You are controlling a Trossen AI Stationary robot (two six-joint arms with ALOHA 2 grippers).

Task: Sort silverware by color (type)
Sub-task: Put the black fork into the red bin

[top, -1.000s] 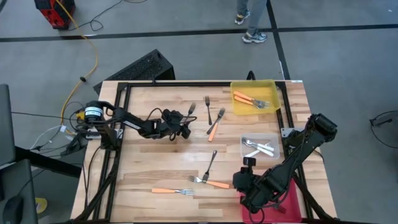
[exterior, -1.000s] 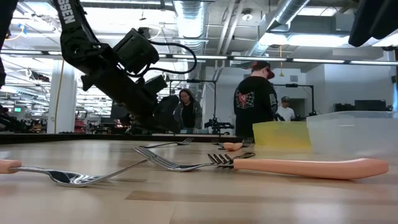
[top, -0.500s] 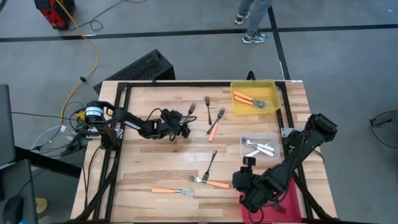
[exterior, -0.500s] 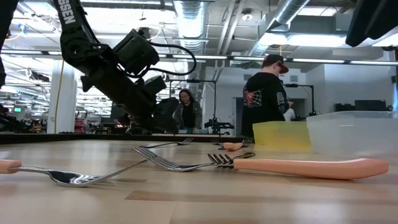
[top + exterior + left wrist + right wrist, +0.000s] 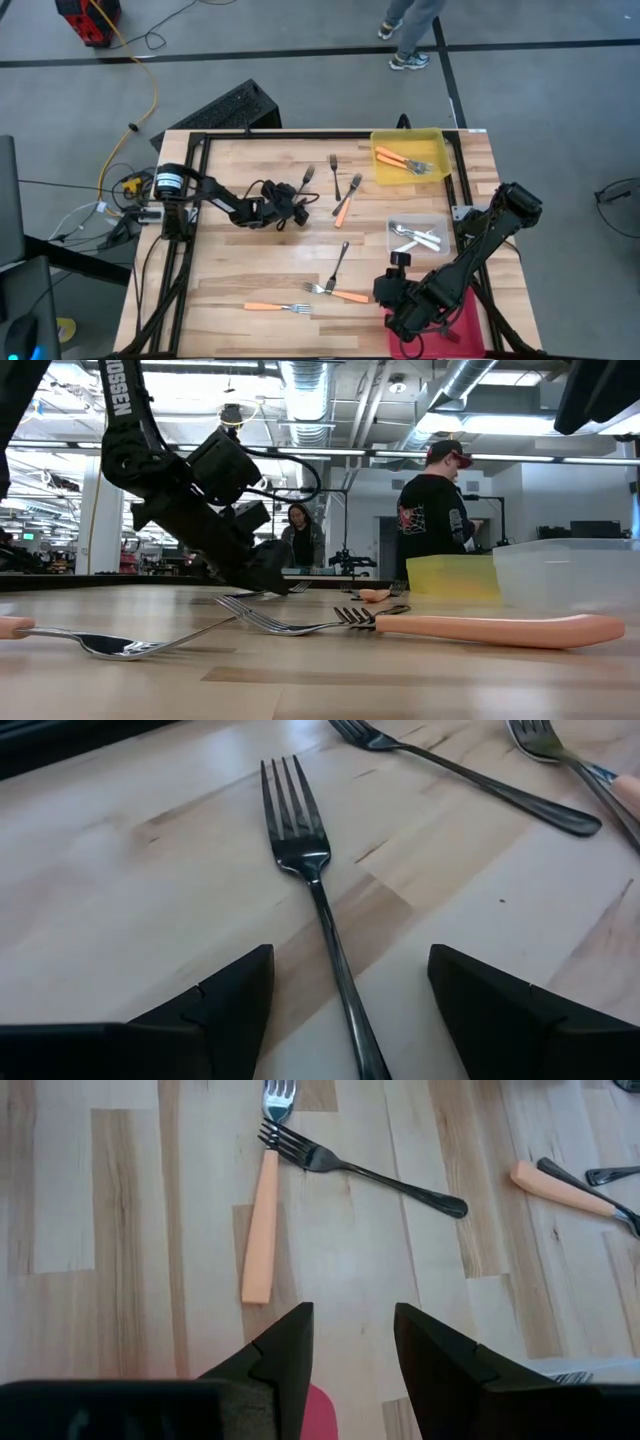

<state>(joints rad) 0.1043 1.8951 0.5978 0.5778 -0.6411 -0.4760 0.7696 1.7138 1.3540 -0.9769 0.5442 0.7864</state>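
Observation:
A dark fork (image 5: 310, 870) lies flat on the wooden table, left of centre. My left gripper (image 5: 350, 970) is open and low over it (image 5: 297, 208), one finger on each side of the handle, touching neither side. Other silverware lies loose: a dark fork (image 5: 333, 165), an orange-handled fork (image 5: 345, 205), a dark fork (image 5: 340, 262) and two orange-handled forks (image 5: 340, 293) (image 5: 275, 307). My right gripper (image 5: 352, 1320) hangs open above the table's near right part (image 5: 388, 295), holding nothing.
A yellow bin (image 5: 440, 150) at the far right holds orange-handled forks. A clear bin (image 5: 440, 222) beside it holds pale forks, and a red bin (image 5: 468, 318) stands at the near right corner. A black frame (image 5: 200, 140) rims the table. People stand beyond it.
My left gripper has sunk toward the table and now stands close over the dark fork's handle, still open. The fork has stayed where it was.

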